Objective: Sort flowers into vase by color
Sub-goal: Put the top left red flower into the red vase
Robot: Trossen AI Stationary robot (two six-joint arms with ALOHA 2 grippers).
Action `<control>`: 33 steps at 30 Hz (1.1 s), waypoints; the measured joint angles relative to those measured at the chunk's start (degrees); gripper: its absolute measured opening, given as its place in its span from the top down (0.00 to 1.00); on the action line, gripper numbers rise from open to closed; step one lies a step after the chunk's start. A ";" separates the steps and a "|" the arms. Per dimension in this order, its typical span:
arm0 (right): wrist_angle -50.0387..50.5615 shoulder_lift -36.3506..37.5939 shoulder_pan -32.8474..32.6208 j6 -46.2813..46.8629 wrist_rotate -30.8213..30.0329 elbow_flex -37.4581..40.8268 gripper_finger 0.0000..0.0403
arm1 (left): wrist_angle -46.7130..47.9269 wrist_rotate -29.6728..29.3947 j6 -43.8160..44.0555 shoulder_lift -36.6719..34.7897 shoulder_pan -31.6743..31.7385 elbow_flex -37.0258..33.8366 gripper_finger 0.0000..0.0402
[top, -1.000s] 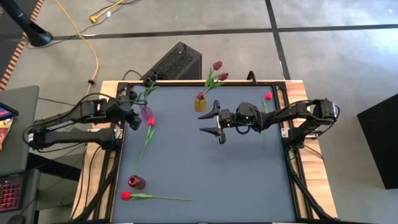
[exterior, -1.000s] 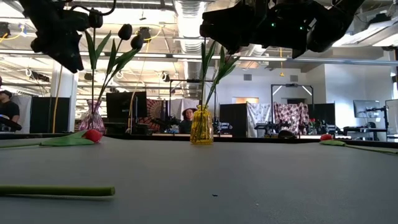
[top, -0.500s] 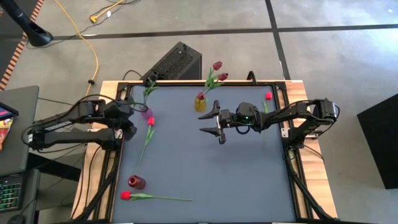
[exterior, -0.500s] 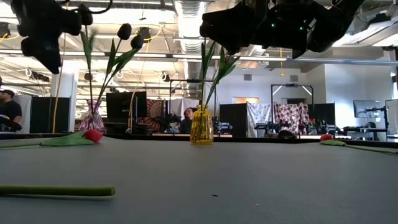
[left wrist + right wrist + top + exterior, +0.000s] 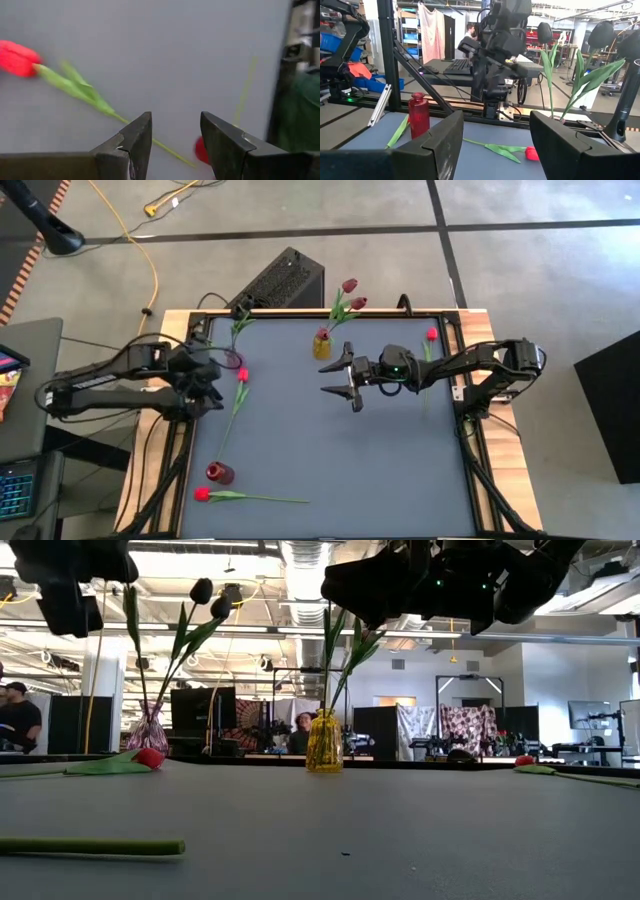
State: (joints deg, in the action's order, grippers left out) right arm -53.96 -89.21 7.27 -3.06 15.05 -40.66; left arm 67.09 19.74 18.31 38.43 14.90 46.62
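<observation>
At the table's left edge, the left gripper (image 5: 212,385) hangs above the mat with fingers apart and nothing between them, just beside a red artificial tulip with a thin green stem (image 5: 236,402). That tulip lies flat, long axis roughly front-to-back, head (image 5: 242,374) toward the far edge; the left wrist view shows it past the fingers (image 5: 60,79). Right gripper (image 5: 338,378) is raised over the table centre, fingers spread wide, empty. Yellow glass vase (image 5: 322,345) holds maroon tulips at the far edge. Dark red vase (image 5: 219,473) stands near the front-left corner, another red tulip (image 5: 245,497) flat beside it, stem pointing right.
</observation>
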 joint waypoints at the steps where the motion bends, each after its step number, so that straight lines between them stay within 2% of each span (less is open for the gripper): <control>1: 0.03 0.00 0.00 -0.01 0.00 0.00 0.37 | -0.55 0.92 0.46 0.03 -0.67 -0.64 0.61; 9: 0.32 0.00 0.00 -0.43 0.01 0.01 0.37 | -1.95 1.84 7.54 2.63 -7.04 -7.46 0.64; 15: 0.32 0.00 0.02 -0.45 0.02 0.00 0.37 | -4.80 1.89 12.53 5.02 -9.10 -11.19 0.66; 21: 0.34 0.00 0.00 -0.45 0.01 0.00 0.37 | -5.24 1.87 12.17 6.76 -10.73 -13.10 0.67; 26: 0.35 0.00 0.02 -0.45 0.00 0.00 0.37 | -7.40 -2.63 11.74 7.04 -11.98 -13.10 0.67; 30: 0.34 0.00 0.02 -0.45 0.00 0.00 0.37 | -8.79 -8.51 14.69 7.07 -12.65 -13.10 0.67; 33: 0.36 0.00 0.00 -0.45 0.01 0.00 0.37 | -9.27 -10.18 17.49 7.74 -13.12 -13.10 0.67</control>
State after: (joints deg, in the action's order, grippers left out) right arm -53.60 -89.21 7.27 -3.51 15.06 -40.66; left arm 57.82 9.56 35.80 46.17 1.78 33.52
